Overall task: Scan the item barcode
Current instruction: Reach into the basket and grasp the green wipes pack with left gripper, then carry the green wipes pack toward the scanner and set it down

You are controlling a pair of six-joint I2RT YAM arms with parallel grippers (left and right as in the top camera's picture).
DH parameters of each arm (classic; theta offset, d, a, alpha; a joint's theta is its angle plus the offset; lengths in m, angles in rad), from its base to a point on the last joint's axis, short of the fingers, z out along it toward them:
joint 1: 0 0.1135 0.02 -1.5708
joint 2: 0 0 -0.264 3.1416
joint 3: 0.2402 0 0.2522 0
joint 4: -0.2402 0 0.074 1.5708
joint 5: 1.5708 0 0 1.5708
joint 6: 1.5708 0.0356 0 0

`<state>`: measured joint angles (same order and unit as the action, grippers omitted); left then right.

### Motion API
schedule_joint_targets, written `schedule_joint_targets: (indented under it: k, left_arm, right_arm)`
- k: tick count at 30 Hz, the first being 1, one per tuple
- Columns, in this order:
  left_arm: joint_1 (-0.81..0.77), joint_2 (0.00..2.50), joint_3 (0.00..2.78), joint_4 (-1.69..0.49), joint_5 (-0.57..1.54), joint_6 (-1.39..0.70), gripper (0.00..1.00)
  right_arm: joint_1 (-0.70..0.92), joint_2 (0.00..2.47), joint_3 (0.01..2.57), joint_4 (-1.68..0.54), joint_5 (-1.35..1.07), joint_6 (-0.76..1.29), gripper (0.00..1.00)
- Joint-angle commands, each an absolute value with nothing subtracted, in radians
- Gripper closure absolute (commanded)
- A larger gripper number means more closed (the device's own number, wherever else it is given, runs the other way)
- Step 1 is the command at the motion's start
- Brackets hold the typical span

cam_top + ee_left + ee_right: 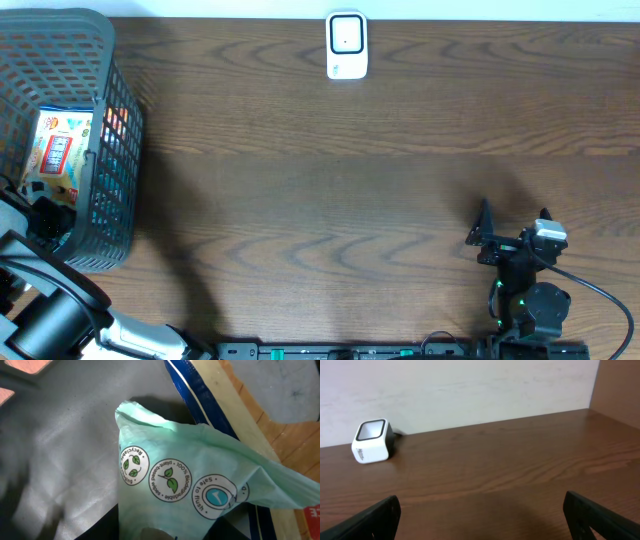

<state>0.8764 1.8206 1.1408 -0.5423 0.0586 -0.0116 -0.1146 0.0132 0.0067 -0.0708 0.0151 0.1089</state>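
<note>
- Basket at left, holding green wipes packet among other goods; left gripper deep inside, close over it for a pickup, finger state impossible to tell.
- Scanner far centre, window upward, ready for the barcode.
- Right gripper near right, fingers spread wide, empty, clear of the route.

- One desk, dark wood.
- One grey mesh basket.
- One white barcode scanner.
- Two arms: the left arm and the right arm.
- Two dark fingers on the right arm, counted from its wrist camera.
- Packs in the basket: one colourful printed pack and one mint-green pouch can be told apart. The full number in there cannot be counted.
</note>
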Motion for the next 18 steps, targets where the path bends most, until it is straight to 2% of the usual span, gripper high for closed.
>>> schedule_joint_targets:
  k: [1,5,10,18]
  left_arm:
    - [0.88,1.811,1.135,-0.569,0.072,-0.022,0.6]
    - [0.879,1.703,1.159,-0.566,0.095,-0.032,0.6]
    - [0.879,1.499,1.185,-0.5,0.253,-0.064,0.6]
    - [0.878,1.139,1.188,-0.232,0.546,-0.29,0.6]
  right_arm:
    - [-0.125,0.015,0.006,-0.075,0.013,0.096,0.01]
    - [-0.125,0.015,0.006,-0.075,0.012,0.096,0.01]
    - [-0.125,0.015,0.006,-0.075,0.012,0.096,0.01]
    - [-0.125,0.015,0.006,-0.075,0.012,0.096,0.01]
